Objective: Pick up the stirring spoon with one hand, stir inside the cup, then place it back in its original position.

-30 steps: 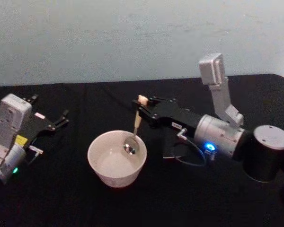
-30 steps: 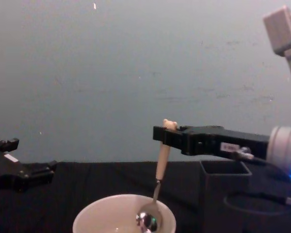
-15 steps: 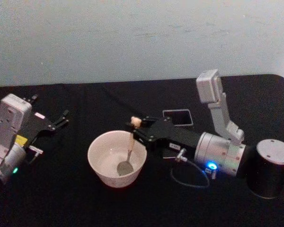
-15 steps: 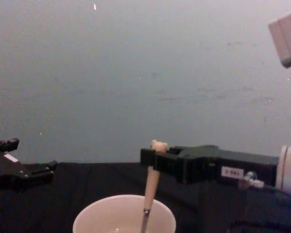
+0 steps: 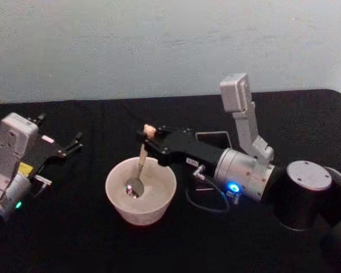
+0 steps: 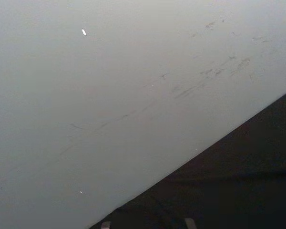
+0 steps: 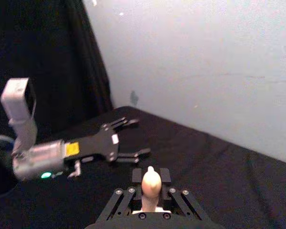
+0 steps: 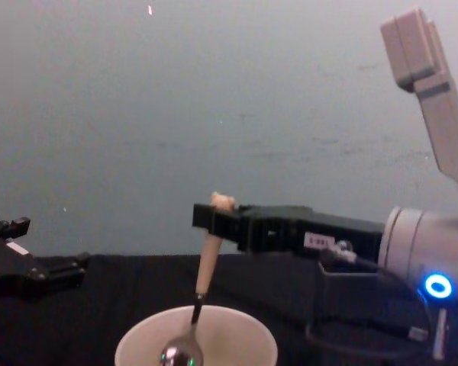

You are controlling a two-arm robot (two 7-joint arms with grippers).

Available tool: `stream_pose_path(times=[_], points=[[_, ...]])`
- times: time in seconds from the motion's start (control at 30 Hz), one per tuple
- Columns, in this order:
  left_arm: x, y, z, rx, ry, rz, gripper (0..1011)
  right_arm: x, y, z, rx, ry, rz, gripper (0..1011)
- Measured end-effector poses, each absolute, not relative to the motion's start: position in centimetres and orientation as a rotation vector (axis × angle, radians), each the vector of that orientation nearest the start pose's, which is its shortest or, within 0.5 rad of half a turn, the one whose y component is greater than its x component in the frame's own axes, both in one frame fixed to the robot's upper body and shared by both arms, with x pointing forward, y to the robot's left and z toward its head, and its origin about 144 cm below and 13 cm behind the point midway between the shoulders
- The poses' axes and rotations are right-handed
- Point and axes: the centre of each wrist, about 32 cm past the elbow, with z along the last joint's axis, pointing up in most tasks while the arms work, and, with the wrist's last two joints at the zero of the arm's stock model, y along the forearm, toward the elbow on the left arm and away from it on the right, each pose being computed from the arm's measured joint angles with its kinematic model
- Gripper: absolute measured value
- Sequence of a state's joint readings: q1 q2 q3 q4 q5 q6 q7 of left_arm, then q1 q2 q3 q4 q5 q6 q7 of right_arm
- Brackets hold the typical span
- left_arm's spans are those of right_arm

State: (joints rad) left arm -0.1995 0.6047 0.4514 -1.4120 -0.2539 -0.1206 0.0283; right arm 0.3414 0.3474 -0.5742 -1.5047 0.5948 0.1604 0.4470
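The right gripper hovers above the cup, over its far rim, with its jaws closed tight on the top of the stirring spoon, just under the little bear head. The spoon hangs down at a slant, and its shiny bowl sits low inside the cup towards the left wall, so the step in hand looks like the stirring itself. The dark box holder stands on the counter to the right of the cup and a little behind it, partly hidden by the right arm. The left gripper is parked well to the left of the cup, its jaws spread and holding nothing.

The grip is high on a long, thin handle, so a push of the spoon's bowl against the cup wall could twist the spoon in the jaws, or slide or tip the cup. A spoon knocked askew would then be hard to drop into the narrow box. The right arm also passes close by the box and could nudge it.
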Motion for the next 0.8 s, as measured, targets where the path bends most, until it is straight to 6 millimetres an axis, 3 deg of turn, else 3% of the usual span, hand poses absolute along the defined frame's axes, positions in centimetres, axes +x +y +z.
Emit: stream_pose_path(times=[0.8], points=[[48.9,31.0,114.0,0.304,-0.285,1.248,1001,51.7,-19.8,122.9,0.091,0.302,-0.757,223]])
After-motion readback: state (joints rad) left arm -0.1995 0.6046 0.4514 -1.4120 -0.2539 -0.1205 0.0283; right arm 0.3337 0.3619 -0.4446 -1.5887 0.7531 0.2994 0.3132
